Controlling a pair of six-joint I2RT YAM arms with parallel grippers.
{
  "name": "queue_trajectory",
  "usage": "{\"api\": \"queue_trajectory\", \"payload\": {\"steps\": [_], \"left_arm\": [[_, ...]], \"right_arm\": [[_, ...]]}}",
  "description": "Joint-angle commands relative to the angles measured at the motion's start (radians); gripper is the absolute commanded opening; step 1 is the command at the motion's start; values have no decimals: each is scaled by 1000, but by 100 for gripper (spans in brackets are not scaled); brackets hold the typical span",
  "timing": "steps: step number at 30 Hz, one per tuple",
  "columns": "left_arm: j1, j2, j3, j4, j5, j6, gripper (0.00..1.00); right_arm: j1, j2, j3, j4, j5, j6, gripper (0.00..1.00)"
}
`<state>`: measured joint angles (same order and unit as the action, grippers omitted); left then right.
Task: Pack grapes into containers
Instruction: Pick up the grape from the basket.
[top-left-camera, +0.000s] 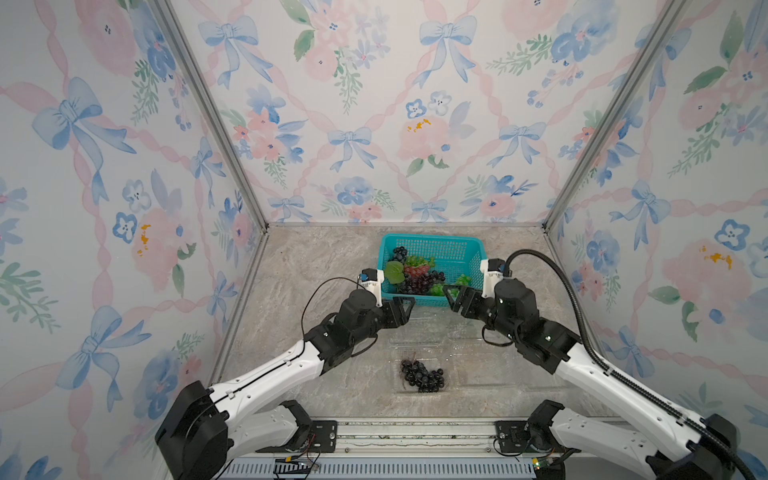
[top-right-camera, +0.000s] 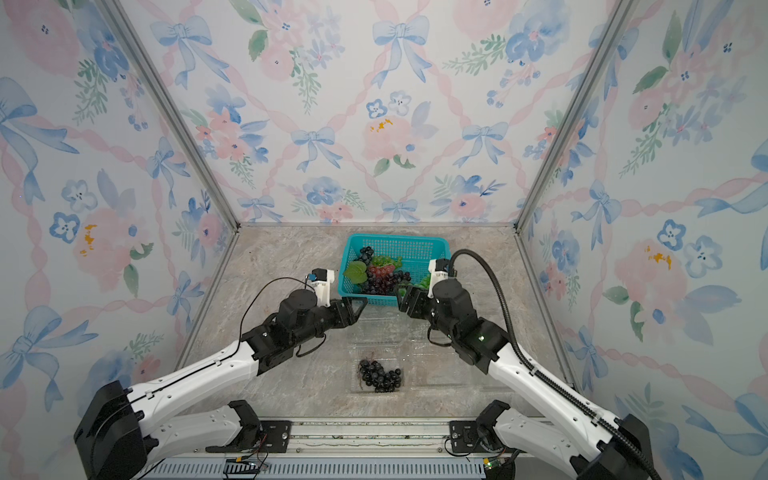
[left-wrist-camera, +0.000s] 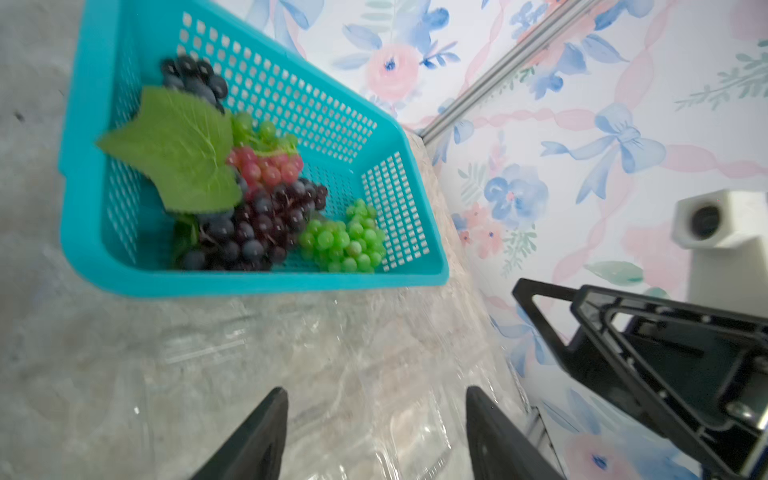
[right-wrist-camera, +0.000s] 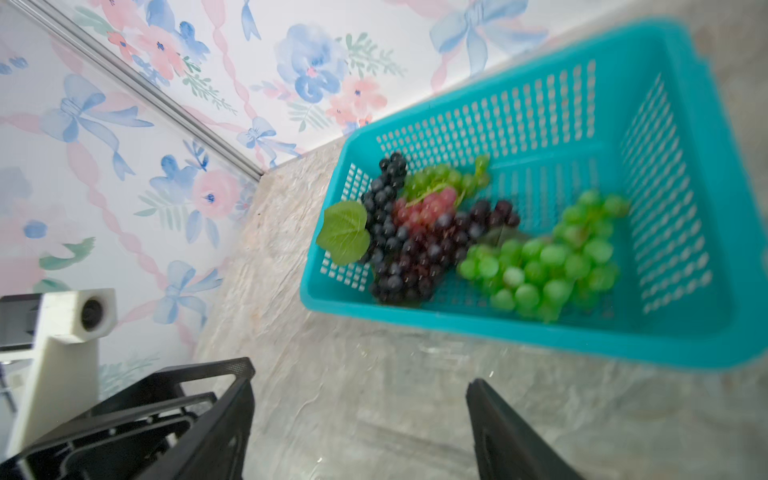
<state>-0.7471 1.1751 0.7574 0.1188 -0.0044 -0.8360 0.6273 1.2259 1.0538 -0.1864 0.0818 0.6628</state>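
Clear plastic, hard to trace against the marbled bench (top-left-camera: 311, 266), forms the container (top-left-camera: 436, 359) lying near the middle of the front edge. In it rests a dark bunch (top-left-camera: 422, 376) of round purple-black berries, glossy and tightly packed. Its long axis runs roughly along the front edge, slanting a little, and a thin brownish stem at its left end points towards the back edge. More clear plastic lies between this container and the basket, but its outlines cannot be made out.

Further back, near the middle of the back edge, stands a teal perforated basket (top-left-camera: 432, 239) with its long side parallel to that edge. The remaining grapes (left-wrist-camera: 266, 224) are heaped at its left end: blue-black, dark purple and red bunches with a broad green leaf (left-wrist-camera: 183, 149) over the left rim. A bright green bunch (left-wrist-camera: 345, 241) lies apart, towards the front right corner.

Just at the basket's front left corner, the left gripper (left-wrist-camera: 376, 392) hovers over the clear plastic, jaws well apart and empty. At the basket's front right corner the right gripper (right-wrist-camera: 361, 386) also has its jaws spread wide, with nothing between them.
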Motion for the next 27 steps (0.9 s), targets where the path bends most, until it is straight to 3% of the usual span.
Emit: {"api": "queue_trajectory", "payload": {"steps": [1, 8, 14, 18, 27], "left_arm": [[46, 83, 106, -57, -22, 88, 71], [140, 263, 263, -66, 39, 113, 72], [171, 394, 348, -66, 109, 130, 71], [185, 432, 361, -65, 122, 132, 71], [202, 460, 363, -64, 166, 141, 70]], "right_arm": [[-80, 154, 120, -101, -90, -148, 78], [-182, 421, 321, -141, -134, -217, 91], [-204, 610, 505, -406, -79, -322, 89], [-208, 657, 523, -518, 2, -346, 89], [-238, 725, 507, -562, -23, -284, 96]]}}
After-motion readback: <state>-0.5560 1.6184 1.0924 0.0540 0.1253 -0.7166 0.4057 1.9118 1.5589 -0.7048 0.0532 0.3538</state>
